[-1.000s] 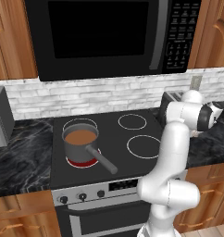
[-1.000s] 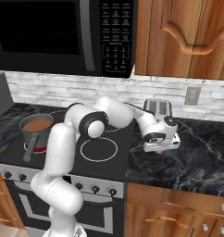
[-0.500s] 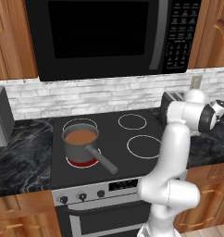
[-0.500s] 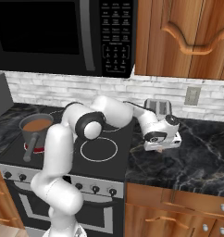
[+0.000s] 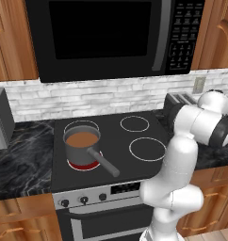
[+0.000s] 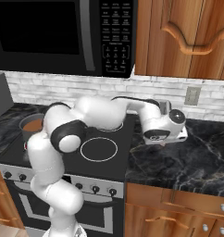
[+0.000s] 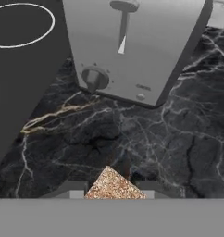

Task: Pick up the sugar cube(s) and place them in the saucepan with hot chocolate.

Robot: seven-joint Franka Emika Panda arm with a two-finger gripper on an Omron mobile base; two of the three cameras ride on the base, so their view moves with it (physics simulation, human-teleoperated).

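Note:
A brown, grainy sugar cube (image 7: 115, 186) sits between my two dark fingertips (image 7: 71, 190) in the hand view, so my gripper (image 7: 112, 189) is shut on it just above the black marble counter (image 7: 146, 139). From the right base view my gripper (image 6: 164, 142) hangs low over the counter to the right of the stove. The grey saucepan (image 5: 82, 147) stands on the stove's front left burner, its handle pointing to the front right, with hot chocolate (image 5: 82, 139) in it. In the right base view the saucepan (image 6: 29, 128) is partly hidden behind my arm.
A silver toaster (image 7: 132, 46) stands on the counter just beyond the hand, also seen as the toaster (image 5: 179, 107) right of the stove. The black cooktop (image 5: 134, 141) lies between hand and saucepan. A microwave (image 5: 111, 37) hangs over the stove.
The hand has risen slightly off the counter with the cube in its grip. The saucepan has not moved.

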